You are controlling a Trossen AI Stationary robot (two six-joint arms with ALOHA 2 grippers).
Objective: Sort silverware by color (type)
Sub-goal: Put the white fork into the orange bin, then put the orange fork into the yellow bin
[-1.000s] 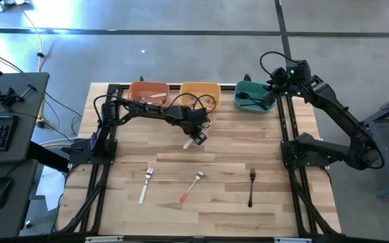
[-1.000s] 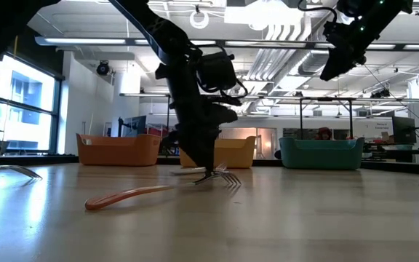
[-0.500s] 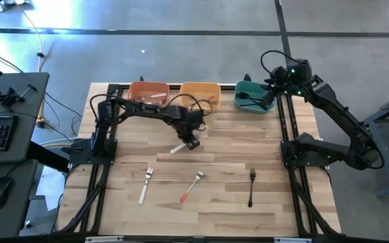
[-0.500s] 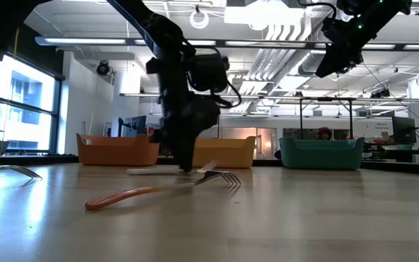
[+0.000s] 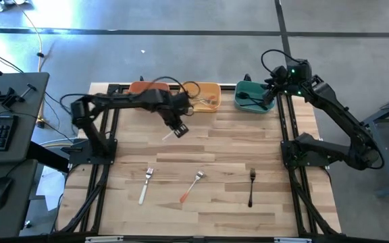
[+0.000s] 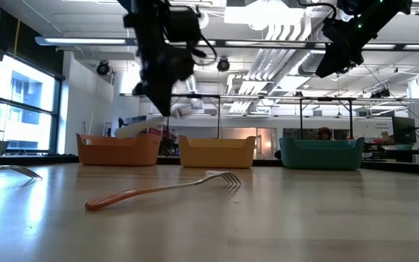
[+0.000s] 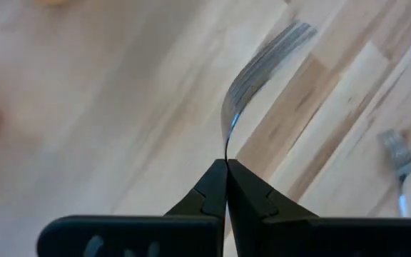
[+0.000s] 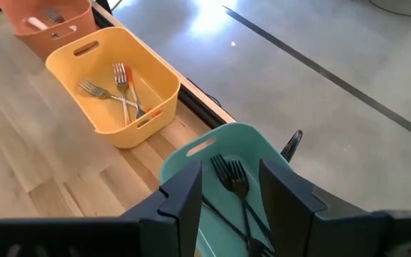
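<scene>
My left gripper is shut on a white-handled fork, high over the table in front of the orange bin and the yellow bin. Three forks lie flat on the near half of the table: a white-handled one, an orange-handled one and a black one. My right gripper hangs open above the teal bin, where black forks lie. My left gripper pinches the fork's thin metal neck between its two fingertips. The tines stick out past the fingers. The white handle slants down and away on the other side. The fork is lifted clear of the table.
The three bins stand in a row along the table's far edge. The yellow bin holds orange-handled forks; the orange bin holds pale ones. Bare wood lies between the bins and the three forks. Black arm frames run along both side edges.
My left gripper has risen from the table with the white-handled fork, which lay on the wood and now hangs clear. It has moved toward the table's left and far edge, nearer the orange bin. My right arm has kept still.
</scene>
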